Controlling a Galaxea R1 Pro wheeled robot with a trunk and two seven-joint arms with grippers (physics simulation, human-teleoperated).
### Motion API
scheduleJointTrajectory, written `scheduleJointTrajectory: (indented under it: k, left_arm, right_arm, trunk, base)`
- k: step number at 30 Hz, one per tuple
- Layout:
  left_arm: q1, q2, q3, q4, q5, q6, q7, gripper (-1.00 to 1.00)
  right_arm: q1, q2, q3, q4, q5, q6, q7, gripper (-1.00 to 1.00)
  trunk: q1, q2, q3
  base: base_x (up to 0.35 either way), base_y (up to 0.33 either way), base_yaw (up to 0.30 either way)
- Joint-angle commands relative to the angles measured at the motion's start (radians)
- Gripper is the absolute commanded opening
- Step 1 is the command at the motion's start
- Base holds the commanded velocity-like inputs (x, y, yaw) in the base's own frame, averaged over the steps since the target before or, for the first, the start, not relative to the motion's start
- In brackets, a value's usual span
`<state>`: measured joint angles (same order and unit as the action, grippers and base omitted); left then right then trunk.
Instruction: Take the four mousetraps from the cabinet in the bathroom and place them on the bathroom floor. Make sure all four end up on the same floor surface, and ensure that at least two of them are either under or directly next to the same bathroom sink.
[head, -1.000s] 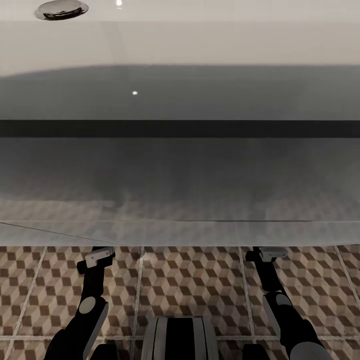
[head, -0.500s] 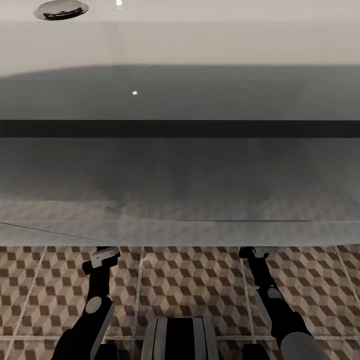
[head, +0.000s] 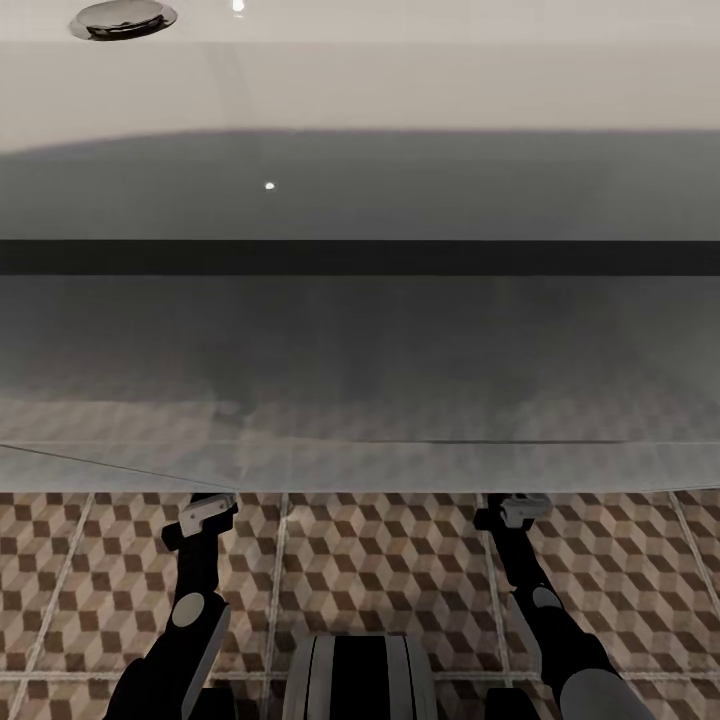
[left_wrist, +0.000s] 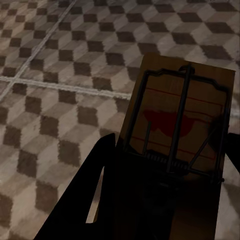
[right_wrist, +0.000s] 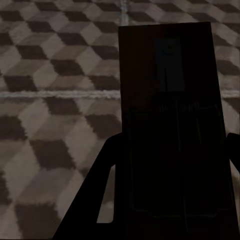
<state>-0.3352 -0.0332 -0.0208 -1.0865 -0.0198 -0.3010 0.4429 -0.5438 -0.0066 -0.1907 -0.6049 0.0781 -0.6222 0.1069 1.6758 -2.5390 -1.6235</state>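
Observation:
In the left wrist view my left gripper (left_wrist: 165, 167) is shut on a tan mousetrap (left_wrist: 182, 115) with a black spring bar and a red bit, held just above the cube-patterned bathroom floor (left_wrist: 55, 100). My right gripper (right_wrist: 170, 165) is shut on a second mousetrap (right_wrist: 170, 100), which is dark in shadow over the same floor (right_wrist: 55, 75). In the head view the wide white sink (head: 360, 90), with its dark band and grey underside, spans the picture. Both forearms, the left arm (head: 197, 560) and the right arm (head: 525, 565), reach under the sink's front edge, which hides the grippers there.
A metal drain (head: 122, 17) sits in the basin at the far left. Patterned tiles (head: 380, 570) with pale grout lines show between the two arms. My robot base (head: 360, 675) is at the bottom middle.
The right forearm has swung a little to the left and the left forearm slightly to the right. Both still reach under the sink's edge, and the camera has stayed put.

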Motion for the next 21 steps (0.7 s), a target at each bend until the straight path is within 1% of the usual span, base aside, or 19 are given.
scheduleJointTrajectory:
  k: [1, 11, 21]
  left_arm:
    - [-0.001, 0.001, -0.002, 0.000, -0.004, -0.001, 0.008, -1.00]
    - [0.000, 0.004, -0.002, 0.002, -0.006, 0.006, 0.010, -1.00]
    - [-0.001, 0.008, -0.002, 0.001, -0.006, 0.007, 0.009, -1.00]
  right_arm:
    - [-0.001, 0.001, -0.008, 0.001, 0.006, -0.003, 0.010, -1.00]
    - [-0.001, 0.000, -0.007, 0.034, 0.006, -0.005, 0.007, -1.00]
    - [-0.001, 0.000, -0.008, 0.041, 0.006, -0.005, 0.007, -1.00]
  trunk:
    - [0.000, 0.000, 0.000]
    - [0.000, 0.000, 0.000]
    - [0.000, 0.000, 0.000]
  base:
    - [0.000, 0.000, 0.000]
    - [0.000, 0.000, 0.000]
    - [0.000, 0.000, 0.000]
